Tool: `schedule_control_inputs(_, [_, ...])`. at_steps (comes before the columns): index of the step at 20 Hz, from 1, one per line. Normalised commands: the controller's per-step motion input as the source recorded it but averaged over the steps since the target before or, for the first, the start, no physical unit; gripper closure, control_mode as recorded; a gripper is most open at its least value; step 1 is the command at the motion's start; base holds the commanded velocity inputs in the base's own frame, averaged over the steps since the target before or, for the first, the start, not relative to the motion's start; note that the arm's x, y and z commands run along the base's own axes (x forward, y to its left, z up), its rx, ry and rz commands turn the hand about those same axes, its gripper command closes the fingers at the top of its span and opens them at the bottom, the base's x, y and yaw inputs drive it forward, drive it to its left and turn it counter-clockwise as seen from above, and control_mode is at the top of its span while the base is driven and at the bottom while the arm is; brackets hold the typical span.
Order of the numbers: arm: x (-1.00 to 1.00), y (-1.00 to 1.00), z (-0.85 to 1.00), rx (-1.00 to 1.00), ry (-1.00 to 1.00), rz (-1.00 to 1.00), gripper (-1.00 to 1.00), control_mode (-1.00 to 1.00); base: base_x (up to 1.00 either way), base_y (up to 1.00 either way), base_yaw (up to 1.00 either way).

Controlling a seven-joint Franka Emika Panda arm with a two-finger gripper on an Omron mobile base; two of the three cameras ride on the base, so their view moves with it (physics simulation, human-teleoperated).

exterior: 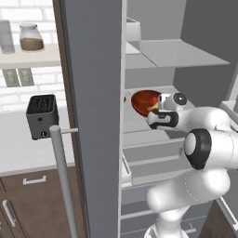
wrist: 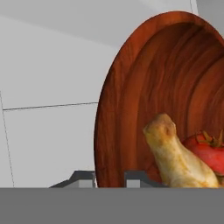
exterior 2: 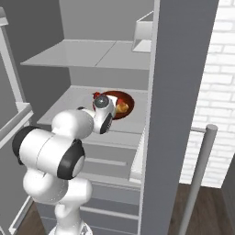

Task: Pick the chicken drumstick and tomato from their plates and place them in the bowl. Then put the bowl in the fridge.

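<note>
The last step is in hand: the wide shallow dark reddish-brown wooden bowl [wrist: 144, 100] is being carried into the tall grey metallic fridge [exterior: 95, 116], whose door stands open with its long vertical bar handle [exterior: 62, 181] swung toward the camera. The small golden-brown roasted drumstick [wrist: 177, 155] and the small round bright red tomato [wrist: 208, 153] are already seen lying inside the bowl, touching each other, so the loading part is judged done. In the hand view the bowl's rim is pinched between the two dark finger tips of the gripper [wrist: 109, 179], jaws clamped narrow on the wooden edge. From the base views the bowl [exterior: 144, 101] is seen over the middle pale grey shelf [exterior 2: 73, 103], tilted in the grip; whether its base is touching the shelf cannot be told. Next move is judged to call for levelling and lowering the bowl until it sits flat on the shelf, then spreading the jaws and backing the hand straight out without dragging the rim. A black toaster [exterior: 42, 116] is seen on the counter left of the fridge, well apart.
</note>
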Motion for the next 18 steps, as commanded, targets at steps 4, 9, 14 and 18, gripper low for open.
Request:
schedule_control_inputs(4, [0.00, 0.00, 0.05, 0.00, 0.00, 0.00, -1.00, -1.00, 0.00, 0.00, 0.00])
schedule_control_inputs(9, [-0.24, 0.00, 0.51, 0.00, 0.00, -0.01, -1.00, -1.00, 0.00, 0.00, 0.00])
schedule_control_inputs(14, [-0.55, 0.14, 0.63, 0.00, 0.03, -0.12, -1.00, -1.00, 0.00, 0.00, 0.00])
schedule_control_inputs(18, [-0.63, 0.27, 0.37, 0.03, 0.08, -0.18, -1.00, -1.00, 0.00, 0.00, 0.00])
